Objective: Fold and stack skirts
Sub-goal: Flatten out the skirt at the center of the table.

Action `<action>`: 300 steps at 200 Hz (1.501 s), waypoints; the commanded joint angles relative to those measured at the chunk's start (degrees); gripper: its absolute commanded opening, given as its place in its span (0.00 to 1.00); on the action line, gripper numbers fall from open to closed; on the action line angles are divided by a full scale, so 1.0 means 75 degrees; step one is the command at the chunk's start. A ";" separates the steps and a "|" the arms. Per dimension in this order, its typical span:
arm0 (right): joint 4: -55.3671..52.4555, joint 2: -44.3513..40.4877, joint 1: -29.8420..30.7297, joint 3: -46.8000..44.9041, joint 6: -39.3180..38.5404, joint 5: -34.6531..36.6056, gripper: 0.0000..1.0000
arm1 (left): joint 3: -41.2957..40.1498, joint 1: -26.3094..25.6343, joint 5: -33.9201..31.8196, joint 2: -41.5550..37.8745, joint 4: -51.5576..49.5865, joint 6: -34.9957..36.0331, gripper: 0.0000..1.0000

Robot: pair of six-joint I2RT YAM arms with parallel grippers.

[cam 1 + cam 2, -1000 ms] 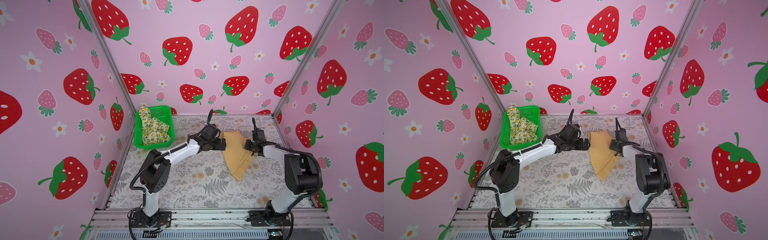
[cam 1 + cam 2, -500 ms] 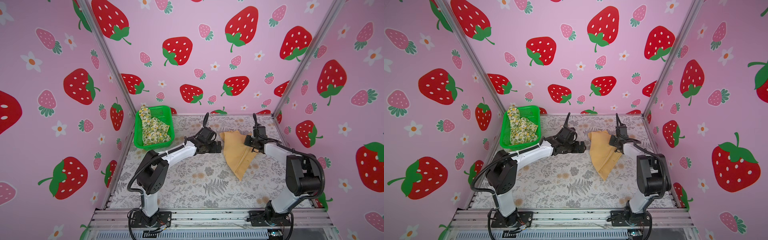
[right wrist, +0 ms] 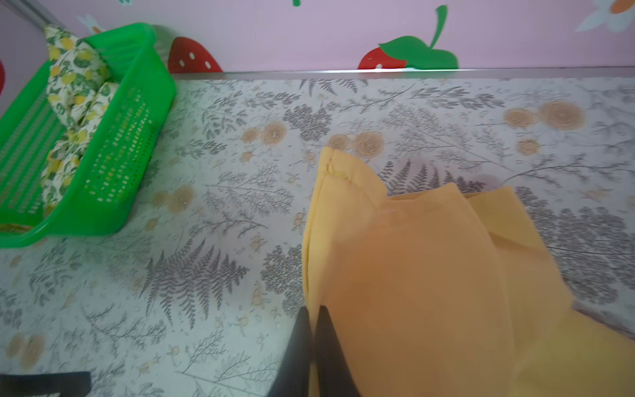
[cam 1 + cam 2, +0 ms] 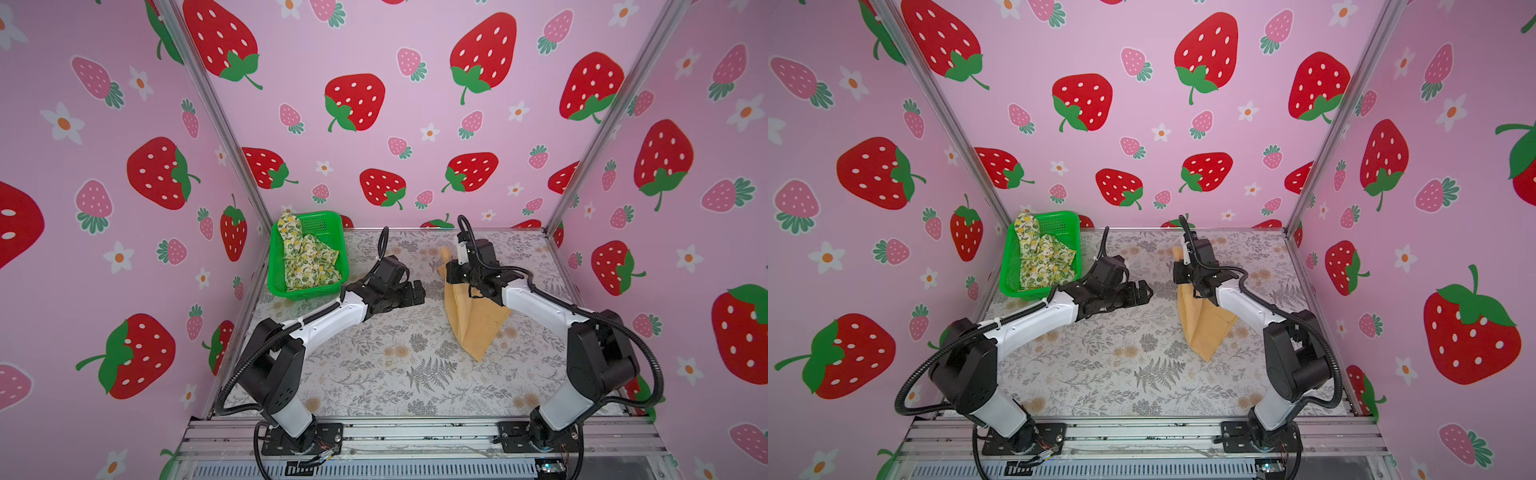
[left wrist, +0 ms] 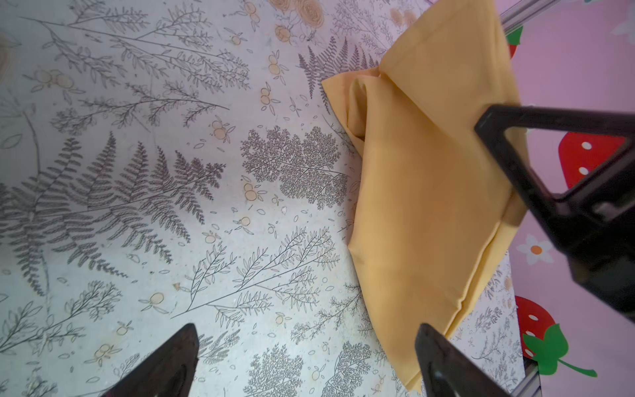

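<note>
Mustard skirt (image 4: 473, 324) edge pinched in right end effector (image 3: 312, 314).

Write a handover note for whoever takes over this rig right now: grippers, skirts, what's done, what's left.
Left gripper: open, holding nothing, over the table, apart from the mustard skirt.
Right gripper: fingers shut on the mustard skirt's edge, with that end raised.
Mustard skirt: partly lifted, its lower part lying on the table.
Lemon-print skirt: crumpled in the green basket at the far left corner.
Done: mustard skirt's edge picked up.
Left: spread out and fold the mustard skirt, take out and fold the lemon-print skirt, stack both.
</note>
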 commanded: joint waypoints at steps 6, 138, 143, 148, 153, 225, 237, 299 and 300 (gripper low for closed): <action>0.0353 0.0436 0.0269 -0.0067 -0.0185 -0.0918 0.08 | -0.0709 0.0022 -0.0629 -0.0818 0.0353 -0.0499 1.00; 0.1495 0.2321 0.2230 0.1231 0.0935 -0.2423 0.09 | -0.3836 0.0280 -0.2592 -0.4306 0.0455 -0.1690 0.99; 0.1540 0.2395 0.2282 0.1247 0.0981 -0.2470 0.10 | -0.3924 0.0287 -0.2614 -0.4389 0.0457 -0.1725 0.99; 0.1602 0.2462 0.2335 0.1238 0.1025 -0.2514 0.10 | -0.3999 0.0295 -0.2655 -0.4472 0.0457 -0.1754 0.99; 0.1660 0.2534 0.2410 0.1225 0.1070 -0.2545 0.11 | -0.4070 0.0308 -0.2697 -0.4554 0.0438 -0.1788 0.99; 0.2278 0.2181 0.2681 0.0712 0.1293 -0.2632 0.74 | -0.4713 0.0397 -0.3065 -0.5267 0.0538 -0.1975 0.99; 0.2109 0.1841 0.2680 0.0605 0.1138 -0.2243 0.84 | -0.4704 0.0432 -0.2974 -0.5132 0.0652 -0.1924 0.99; 0.0339 -0.0105 0.2669 -0.0549 0.0135 0.1210 1.00 | -0.3905 0.0969 -0.1773 -0.3069 0.1685 -0.1688 0.99; 0.0313 -0.0121 0.2675 -0.0577 0.0121 0.1248 1.00 | -0.3877 0.0982 -0.1754 -0.3027 0.1693 -0.1679 0.99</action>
